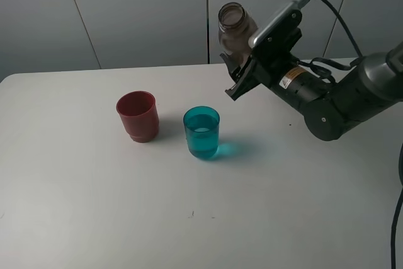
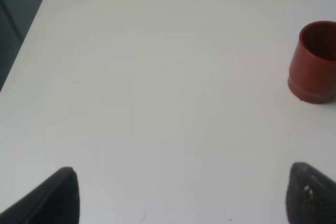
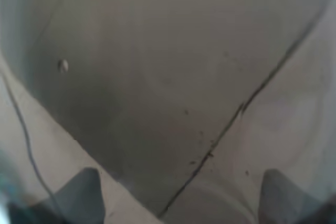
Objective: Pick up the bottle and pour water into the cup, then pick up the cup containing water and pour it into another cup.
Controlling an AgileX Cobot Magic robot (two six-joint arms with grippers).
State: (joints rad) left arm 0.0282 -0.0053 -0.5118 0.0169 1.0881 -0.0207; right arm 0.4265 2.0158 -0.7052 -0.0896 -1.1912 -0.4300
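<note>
Closest stands one teal cup (image 1: 201,132) on the table (image 1: 94,218), and it seems to have some water inside. One red cup (image 1: 138,116) stands near it on the left, not touching. So there are two cups and one bottle (image 1: 234,26). The right gripper (image 1: 235,74) is clamped on the bottle, in the air behind the teal cup. The bottle's lower part is hidden, and the right wrist view is only blur. The left gripper (image 2: 184,195) is spread wide and holds nothing; only its two tips show.

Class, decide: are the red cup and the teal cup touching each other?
Apart. The exterior high view shows a strip of white table between the red cup and the teal cup.
</note>
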